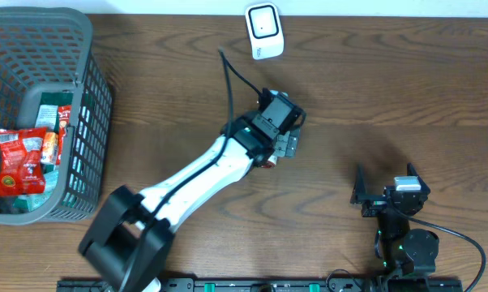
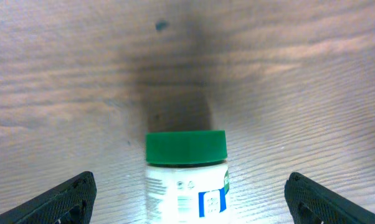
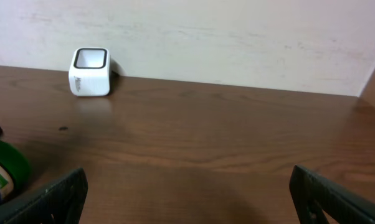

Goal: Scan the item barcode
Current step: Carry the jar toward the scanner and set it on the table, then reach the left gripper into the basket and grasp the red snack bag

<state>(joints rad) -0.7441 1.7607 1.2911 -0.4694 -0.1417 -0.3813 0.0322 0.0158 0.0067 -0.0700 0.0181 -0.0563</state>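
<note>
Wood table, grey mesh basket at the far left with red snack packets inside, not involved right now. The left arm reaches diagonally to mid-table, and the left gripper sits over the task item, a small white jar with a green lid. In the overhead view the wrist hides most of the jar. In the left wrist view it sits between the two fingers, which are spread wide, one on each side, with a clear gap to the jar and nothing grasped. The jar looks to be on its side with the lid pointing away from the wrist, but I can't be sure. The right gripper is parked near the front right, fingers spread wide and empty, well apart from the jar. The white scanner is at the back edge, well apart from the jar and beyond it. Judgement: pre-grasp stage, scan not yet done. Risks are that the round jar rolls or skids if one finger touches first, and that a closure on the smooth lid edge instead of the body lets it slip or pop out. The fingers could also cover the label patch, or the barcode could end up facing away from the scanner window, so there is no read. A tilt during the carry to the scanner could drop it.
</note>
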